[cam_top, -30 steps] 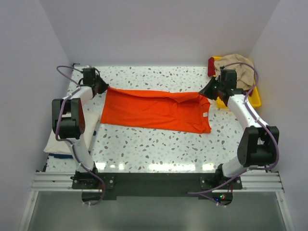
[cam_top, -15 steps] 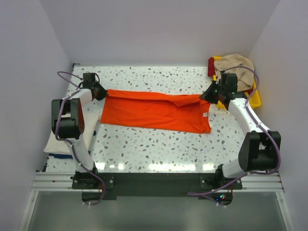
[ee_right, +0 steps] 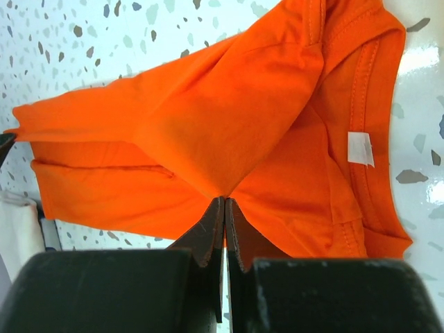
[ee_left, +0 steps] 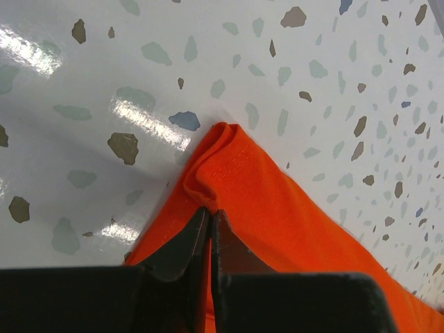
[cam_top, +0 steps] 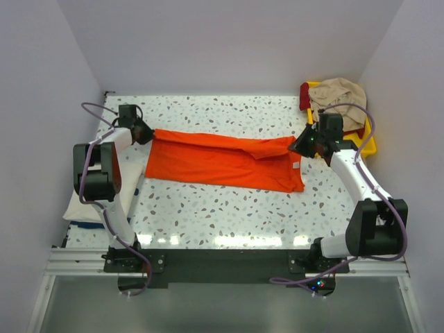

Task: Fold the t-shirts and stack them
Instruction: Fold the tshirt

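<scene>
Where it lies, t-shirt [cam_top: 222, 163] runs left-right (neck right).

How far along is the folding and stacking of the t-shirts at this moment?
Done: a white folded cloth lies at the left edge of the table, perhaps a finished shirt. In hand: the orange t-shirt lies spread out, partly folded lengthwise; the left gripper and right gripper are each shut on one end of it. Left: finishing this fold, then the beige t-shirt and dark red t-shirt, heaped in the yellow tray.
</scene>
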You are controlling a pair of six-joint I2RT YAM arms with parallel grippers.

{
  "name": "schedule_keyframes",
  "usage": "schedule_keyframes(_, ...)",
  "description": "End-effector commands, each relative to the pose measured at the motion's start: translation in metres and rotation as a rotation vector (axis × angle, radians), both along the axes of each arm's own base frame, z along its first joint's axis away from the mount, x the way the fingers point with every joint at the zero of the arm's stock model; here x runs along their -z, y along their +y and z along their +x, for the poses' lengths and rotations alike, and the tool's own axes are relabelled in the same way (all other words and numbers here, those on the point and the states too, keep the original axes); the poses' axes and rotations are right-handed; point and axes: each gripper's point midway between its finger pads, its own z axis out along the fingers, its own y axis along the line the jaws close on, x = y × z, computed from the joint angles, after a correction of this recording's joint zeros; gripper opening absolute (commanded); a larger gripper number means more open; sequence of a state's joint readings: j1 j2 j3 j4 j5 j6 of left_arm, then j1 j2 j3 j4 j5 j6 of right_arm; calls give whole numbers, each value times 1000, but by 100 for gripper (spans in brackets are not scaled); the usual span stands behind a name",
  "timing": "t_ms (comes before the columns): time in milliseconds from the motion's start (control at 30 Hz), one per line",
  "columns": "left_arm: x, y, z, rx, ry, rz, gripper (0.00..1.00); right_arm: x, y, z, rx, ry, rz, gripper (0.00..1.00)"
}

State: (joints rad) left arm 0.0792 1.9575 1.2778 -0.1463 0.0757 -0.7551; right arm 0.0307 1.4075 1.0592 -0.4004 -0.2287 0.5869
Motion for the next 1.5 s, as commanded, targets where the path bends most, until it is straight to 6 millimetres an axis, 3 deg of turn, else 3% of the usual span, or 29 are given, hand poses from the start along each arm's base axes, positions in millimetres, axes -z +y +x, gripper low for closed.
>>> schedule_keyframes(0,-23,5,1,3,-52,10,0,-13,1,-8,-9,-37,7,0)
schedule_keyframes(233,-30,5,-9,1,-61,11,0,-6,-2,-15,-8,-15,-14,0)
schedule_keyframes(567,-23,4,-25,7,-37,19,0,-1,-6,-26,-3,2,-31,0)
schedule_keyframes(833,-19,7,-37,-9,-21,36,0,19,-7,-37,-10,39,-44,0)
schedule_keyframes(933,-19,8,-40,-14,-19,39,9,32,-10,-43,-14,60,-65,1)
schedule_keyframes(967,-22,8,-40,-13,-34,42,16,36,-11,-44,-16,67,-73,3)
schedule_keyframes(1033,-30,8,-40,-12,-62,44,26,47,-16,-48,-14,91,-105,18)
schedule_keyframes(1067,-35,8,-39,-12,-76,45,36,51,-18,-49,-12,102,-115,25)
schedule_keyframes(1100,-43,9,-38,-9,-97,50,39,53,-23,-48,-4,105,-142,38)
schedule_keyframes(1233,-66,5,-34,15,-157,50,42,49,-25,-44,-6,94,-182,43)
schedule_keyframes(1367,-81,-14,-35,63,-202,27,42,31,1,-30,-73,35,-224,44)
schedule_keyframes(1467,-82,-38,-42,104,-216,18,41,30,36,-20,-158,12,-236,41)
